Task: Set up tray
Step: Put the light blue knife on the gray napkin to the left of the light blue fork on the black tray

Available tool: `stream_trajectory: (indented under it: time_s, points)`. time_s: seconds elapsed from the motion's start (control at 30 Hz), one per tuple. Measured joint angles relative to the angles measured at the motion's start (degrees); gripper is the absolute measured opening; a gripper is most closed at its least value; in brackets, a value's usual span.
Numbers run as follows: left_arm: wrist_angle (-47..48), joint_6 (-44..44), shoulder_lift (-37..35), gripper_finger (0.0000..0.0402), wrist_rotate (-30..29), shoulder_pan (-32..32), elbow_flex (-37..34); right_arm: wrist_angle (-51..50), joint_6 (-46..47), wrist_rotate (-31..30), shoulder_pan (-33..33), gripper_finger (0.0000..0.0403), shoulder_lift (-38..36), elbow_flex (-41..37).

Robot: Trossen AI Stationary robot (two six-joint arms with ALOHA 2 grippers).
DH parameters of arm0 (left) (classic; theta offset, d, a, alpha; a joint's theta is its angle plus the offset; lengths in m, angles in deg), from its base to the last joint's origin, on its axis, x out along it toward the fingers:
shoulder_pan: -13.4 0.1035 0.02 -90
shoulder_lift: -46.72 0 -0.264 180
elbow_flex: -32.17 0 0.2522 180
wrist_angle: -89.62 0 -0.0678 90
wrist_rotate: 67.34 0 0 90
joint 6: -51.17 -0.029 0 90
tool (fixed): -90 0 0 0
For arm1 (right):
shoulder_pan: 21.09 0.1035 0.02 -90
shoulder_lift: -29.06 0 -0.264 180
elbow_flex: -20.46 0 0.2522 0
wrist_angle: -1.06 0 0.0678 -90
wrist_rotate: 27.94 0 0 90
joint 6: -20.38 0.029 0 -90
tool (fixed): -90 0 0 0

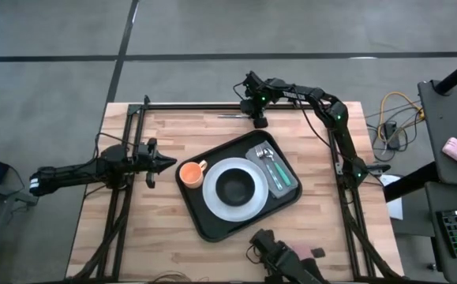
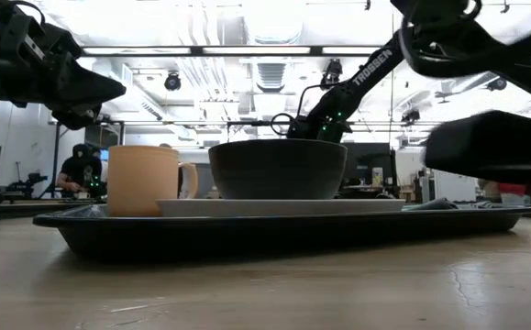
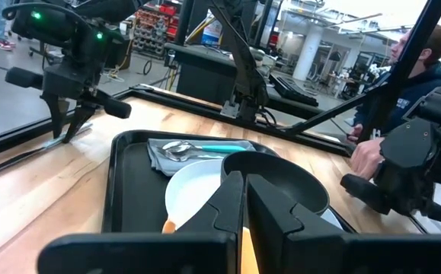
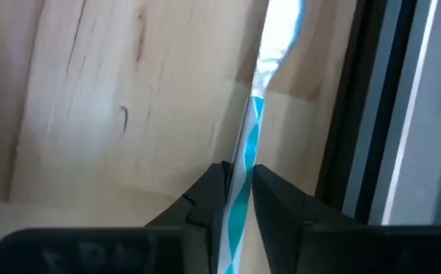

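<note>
- While your right gripper [image 1: 257, 120] is reaching beyond the far edge of the tray [image 1: 212, 225], its wrist view alone is showing a teal-and-white utensil [image 4: 243, 183] running between its fingers, which are nearly touching it.
- Your left gripper [image 1: 165, 163] is hovering left of the tray, jaws pressed together.
- Low down, you are seeing cup [image 2: 146, 180], bowl [image 2: 278, 168] and plate [image 2: 279, 207] sitting on that tray, mid-table.

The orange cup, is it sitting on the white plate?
No, the orange cup stands on the black tray beside the white plate.
</note>
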Motion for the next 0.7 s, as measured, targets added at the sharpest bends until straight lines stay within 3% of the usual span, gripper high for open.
stream_trajectory:
  time_s: [0.3, 0.43, 0.7]
  points:
    - [0.0, 0.0, 0.0, 0.0000, 0.0, 0.0, 0.0, -2.3, 6.9, -1.9, 0.1, 0.0054, 0.0, -0.3]
    - [0.0, 0.0, 0.0, 0.0000, 0.0, 0.0, 0.0, -2.7, 11.0, -3.2, 0.5, 0.0021, 0.0, 0.2]
    - [0.0, 0.0, 0.0, 0.0000, 0.0, 0.0, 0.0, -4.0, 15.4, -2.2, 0.4, 0.0015, 0.4, 4.0]
